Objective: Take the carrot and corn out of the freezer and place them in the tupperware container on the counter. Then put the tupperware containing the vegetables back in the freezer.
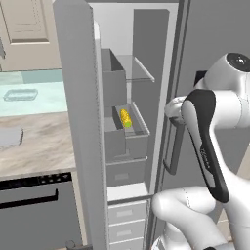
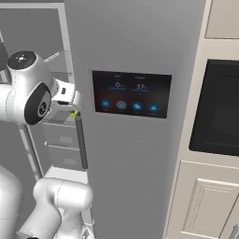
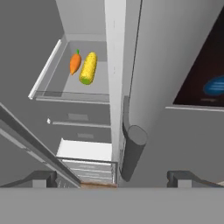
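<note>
Inside the tall grey freezer (image 1: 141, 73) with its door swung open, the small orange carrot (image 3: 75, 62) and the short yellow corn cob (image 3: 88, 68) lie side by side in a grey bin, close to its back wall. In the hand view they look to be touching or almost touching, with the carrot nearer the bin's outer rim. In the left base view the corn shows in that bin, about halfway up the freezer.

Far off to the side, the shallow see-through tupperware container (image 1: 20, 94) sits on the pale teal surface beyond the beige marbled stone table (image 1: 44, 141). It looks empty.

The robot's jaws (image 3: 111, 179) are spread wide apart and hold nothing. They hang outside the freezer, above and in front of the bin, next to the long dark handle (image 3: 131, 151) of the fridge's other door.

So I think the job has hardly begun. The freezer is open, and that is all that is done. Both vegetables must still be picked up and carried to the container. Then the full container must go back into the freezer. The carrot or the corn will likely be grabbed first, but I cannot tell which.
</note>
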